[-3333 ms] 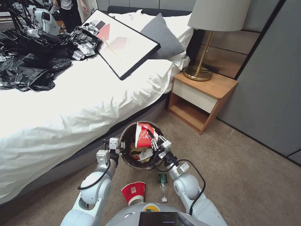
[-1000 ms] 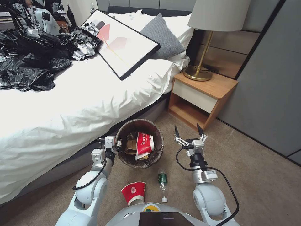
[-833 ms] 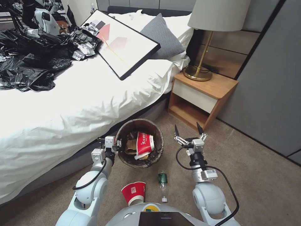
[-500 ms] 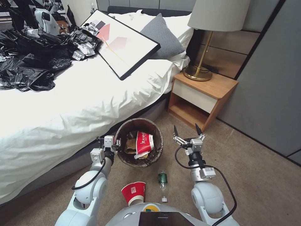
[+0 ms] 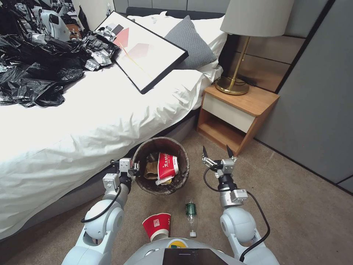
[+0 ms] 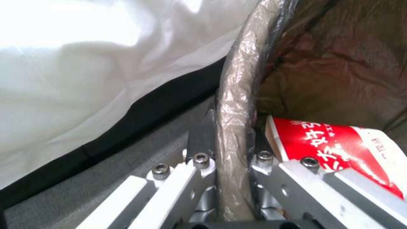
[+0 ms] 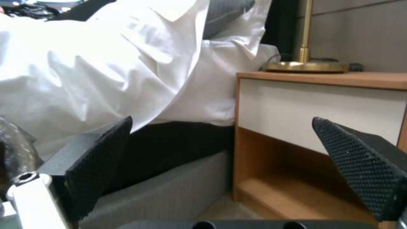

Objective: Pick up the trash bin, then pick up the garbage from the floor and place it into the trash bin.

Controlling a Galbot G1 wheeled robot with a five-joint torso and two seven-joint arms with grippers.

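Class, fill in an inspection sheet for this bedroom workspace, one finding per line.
Surface: beige carpet, bare to the robot's right.
Job's things: trash bin beside the bed, holding a red cup; another red cup and a bottle lie on the floor.
Clutter: black bags and a framed picture on the bed.
Grippers: left gripper clamps the bin's rim; right gripper open, beside the bin.
Cables: black leads along both arms.
Surroundings: nightstand, lamp.

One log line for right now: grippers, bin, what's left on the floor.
left gripper: shut on trash bin rim | right gripper: open, empty, beside bin | floor: red cup, bottle
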